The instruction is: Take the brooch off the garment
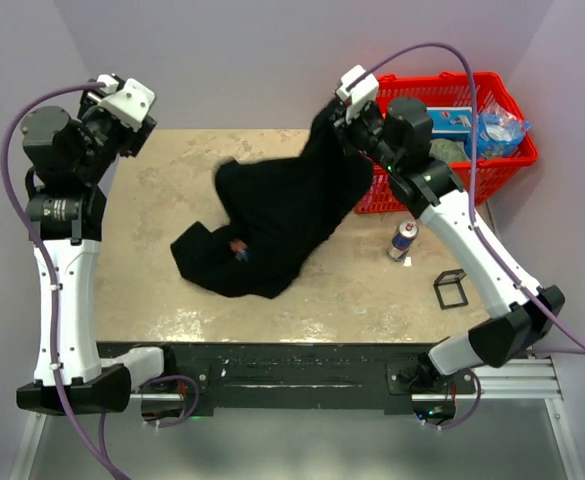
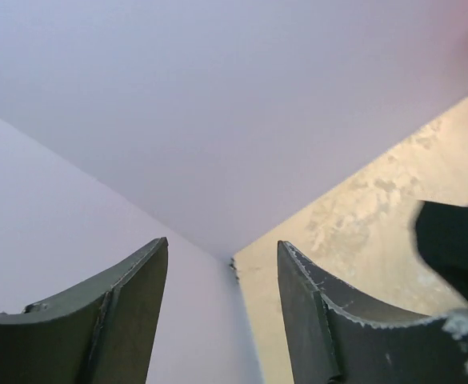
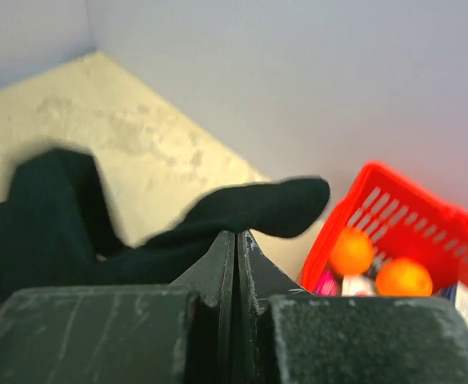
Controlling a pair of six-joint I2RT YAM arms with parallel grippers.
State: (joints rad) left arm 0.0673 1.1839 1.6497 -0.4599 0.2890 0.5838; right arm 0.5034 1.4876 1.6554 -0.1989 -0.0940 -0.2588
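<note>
Brooch [image 1: 239, 248] is a small reddish and blue speck on the garment [image 1: 282, 205], on the low part of the cloth that lies flat on the table [image 1: 152, 260], a little left of the middle.

Starting at my left: my left gripper [image 2: 222, 242] is raised over the far left corner of the table, well apart from the cloth. Its fingers stand spread with nothing between them, so it is released and empty. Through the gap I see the wall corner and the table edge, with a dark blurred bit of the garment off to the right side of that wrist view.

In the middle, the black garment is bunched on the table at its near left end and rises in a slope toward the far right.

At the top of that slope my right gripper [image 3: 236, 234] is clenched, its fingers pressed together on a fold of the garment, which it holds up off the table; a loose flap of the cloth juts past the fingertips.

Just right of it is a red basket [image 1: 382, 190] with two orange balls [image 3: 352, 250] and some packets inside. Near the basket's front, a small can [image 1: 402, 240] stands upright on the table, and nearer still a small black wire frame [image 1: 451, 288] sits beside my right arm.
</note>
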